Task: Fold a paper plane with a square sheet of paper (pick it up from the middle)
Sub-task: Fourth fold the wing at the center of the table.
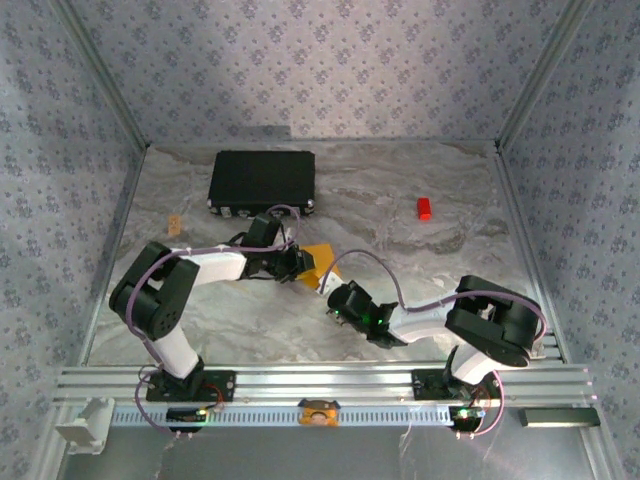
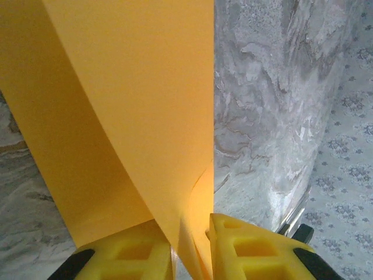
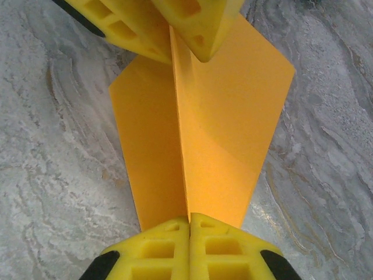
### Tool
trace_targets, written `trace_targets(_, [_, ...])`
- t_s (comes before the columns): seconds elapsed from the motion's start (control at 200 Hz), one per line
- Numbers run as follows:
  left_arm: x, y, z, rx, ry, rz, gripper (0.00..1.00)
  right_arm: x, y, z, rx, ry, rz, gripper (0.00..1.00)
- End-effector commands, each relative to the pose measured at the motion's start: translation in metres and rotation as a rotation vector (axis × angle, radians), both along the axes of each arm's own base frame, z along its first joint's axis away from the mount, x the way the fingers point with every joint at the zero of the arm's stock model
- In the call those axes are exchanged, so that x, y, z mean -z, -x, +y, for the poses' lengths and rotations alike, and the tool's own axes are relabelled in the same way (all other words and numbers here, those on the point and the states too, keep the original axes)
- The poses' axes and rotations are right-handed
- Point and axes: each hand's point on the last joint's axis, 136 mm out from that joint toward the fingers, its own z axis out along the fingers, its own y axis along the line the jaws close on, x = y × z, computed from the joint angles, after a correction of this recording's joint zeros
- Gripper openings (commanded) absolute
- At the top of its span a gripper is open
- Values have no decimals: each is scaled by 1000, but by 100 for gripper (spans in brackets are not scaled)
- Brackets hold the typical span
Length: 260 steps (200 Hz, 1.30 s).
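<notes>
The square sheet of paper [image 1: 320, 258] is bright orange and folded along a lengthwise centre crease, so it stands as a ridge with two wings, close to a paper plane in shape. It lies mid-table between both grippers. My right gripper [image 3: 189, 224] is shut on the near end of the crease, with the paper [image 3: 227, 116] fanning out beyond it. My left gripper [image 2: 191, 245] straddles the far end. Its jaws stand a little apart, and the paper's [image 2: 128, 105] layers sit loosely spread in the gap. In the right wrist view the left arm's yellow fingers [image 3: 192, 20] sit at the top. In the top view the left gripper [image 1: 297, 262] and the right gripper [image 1: 338, 296] face each other.
A black rectangular case [image 1: 262, 181] lies at the back left of the marble table [image 1: 430, 265]. A small red block [image 1: 424, 208] sits at the back right. A small tan scrap [image 1: 174, 225] lies near the left wall. An aluminium rail [image 1: 320, 380] runs along the near edge.
</notes>
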Motion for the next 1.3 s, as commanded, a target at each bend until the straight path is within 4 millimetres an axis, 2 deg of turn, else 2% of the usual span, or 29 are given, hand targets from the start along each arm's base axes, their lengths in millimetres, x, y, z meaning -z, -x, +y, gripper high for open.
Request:
trace_targets(0.0, [-21, -6, -1, 2, -2, -61, 23, -4, -3, 2, 31, -37, 21, 4])
trace_targets(0.06, [-24, -7, 1, -7, -9, -73, 29, -3, -4, 1, 41, -51, 32, 2])
trace_targets(0.18, [-29, -8, 7, -22, -37, -99, 34, -4, -6, 0, 57, -108, 68, 0])
trace_targets(0.35, [-31, -9, 14, -43, -60, -111, 43, -10, -6, 9, 23, -267, 159, 0])
trace_targets(0.445, [-31, -9, 17, -55, -66, -115, 46, -9, -7, 6, 41, -322, 214, 0])
trace_targets(0.6, [-31, -9, 19, -59, -65, -115, 47, -9, -13, 1, 86, -428, 334, 0])
trace_targets(0.784, [-31, -9, 17, -55, -58, -116, 48, -7, -16, 3, 101, -473, 400, 0])
trace_targets(1.054, [-31, -15, 12, -55, -48, -103, 63, 1, -16, 3, 87, -383, 373, 0])
trace_targets(1.294, [-14, -19, 11, -70, -71, -52, 65, -2, -9, 11, 15, -294, 287, 0])
